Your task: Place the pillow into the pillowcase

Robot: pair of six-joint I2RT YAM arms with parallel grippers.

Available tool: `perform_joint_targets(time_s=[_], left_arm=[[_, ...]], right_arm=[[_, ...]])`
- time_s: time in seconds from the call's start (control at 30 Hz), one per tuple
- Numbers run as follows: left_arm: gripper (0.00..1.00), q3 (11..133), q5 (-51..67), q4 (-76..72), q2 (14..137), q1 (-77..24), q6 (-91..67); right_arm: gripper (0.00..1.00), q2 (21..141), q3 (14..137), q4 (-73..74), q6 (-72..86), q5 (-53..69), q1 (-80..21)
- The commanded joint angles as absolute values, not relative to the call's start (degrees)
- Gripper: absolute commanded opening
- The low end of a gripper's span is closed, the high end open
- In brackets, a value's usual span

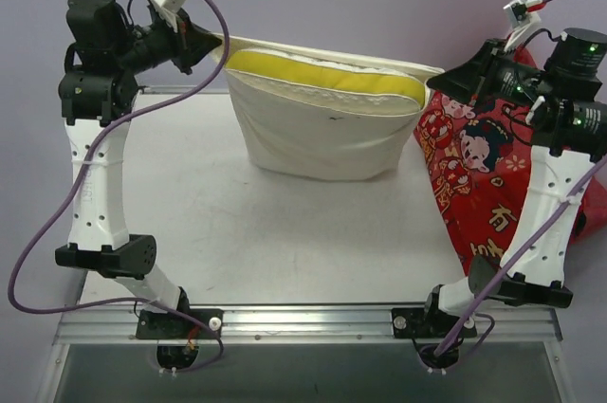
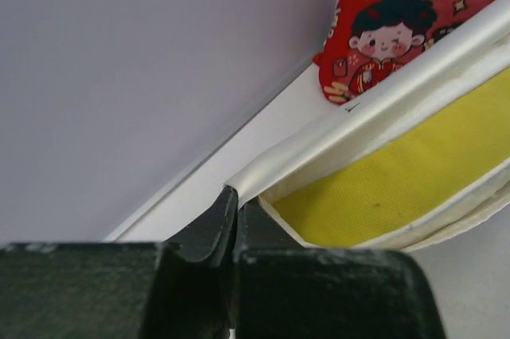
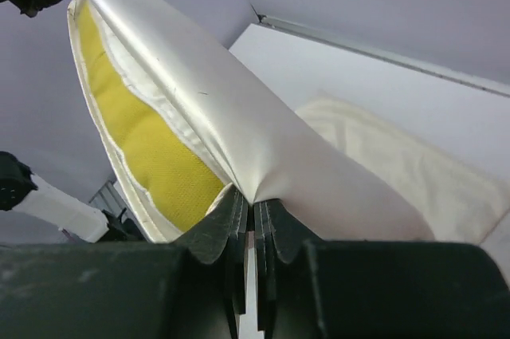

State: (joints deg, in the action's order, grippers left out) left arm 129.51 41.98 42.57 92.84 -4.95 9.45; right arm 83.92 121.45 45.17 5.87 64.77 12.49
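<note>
Nearest the lens in each wrist view are my own claw fingers, pressed together. The left claw [image 2: 236,199] has no gap between its fingers and pinches the corner of the pillowcase [image 2: 398,84] at its open mouth, with the shiny cream hem running up and away from the tips. The right claw [image 3: 251,199] is likewise fully closed, with a gathered fold of the pillowcase [image 3: 239,108] nipped between its fingertips.

From the top camera I see the left claw [image 1: 211,45] and the right claw [image 1: 438,81] raised at the far side of the worktop [image 1: 237,232], well apart, each at one end of the mouth. The pillowcase [image 1: 313,137] hangs between them like a bag, mouth upward and stretched taut along the far hem. I cannot tell whether its bottom touches the worktop.

The pillow [image 1: 322,71] sits inside the pillowcase. Only its yellow edge shows, as a long strip across the open mouth, and the same yellow surface shows in both wrist views [image 2: 398,187] [image 3: 143,139].

A red cushion [image 1: 474,175] printed with cartoon children lies at the right edge of the worktop, just beside the right end of the pillowcase.
</note>
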Motion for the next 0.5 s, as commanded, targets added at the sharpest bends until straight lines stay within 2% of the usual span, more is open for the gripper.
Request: perform_joint_targets(time_s=[0.0, 0.07, 0.1, 0.17, 0.2, 0.3, 0.47], left_arm=[[0.00, 146.30, 37.97, 42.98, 97.02, 1.39, -1.39], [0.00, 156.12, 38.68, 42.71, 99.49, 2.80, -3.16], [0.00, 156.88, 37.89, 42.02, 99.49, 3.07, -3.43], [0.00, 154.53, 36.66, 37.46, 96.52, 3.86, -4.65], [0.00, 148.42, 35.26, 35.27, 94.68, 4.48, -5.27], [0.00, 139.51, 30.95, 23.67, 88.52, 6.58, -7.38], [0.00, 147.47, 23.91, 18.55, 91.05, 10.45, -10.98]], right_arm=[[0.00, 83.59, 128.39, 38.00, 16.68, 63.55, 16.08], [0.00, 83.32, 131.48, 32.55, 21.68, 63.28, 20.37], [0.00, 82.19, 131.05, 24.86, 28.84, 63.28, 22.13], [0.00, 80.60, 126.84, 16.65, 35.39, 62.93, 27.06], [0.00, 79.38, 125.43, 8.95, 40.64, 62.84, 28.11], [0.00, 79.89, 126.20, 0.56, 48.13, 61.26, 32.86], [0.00, 82.18, 130.60, -8.35, 57.72, 57.22, 39.73]])
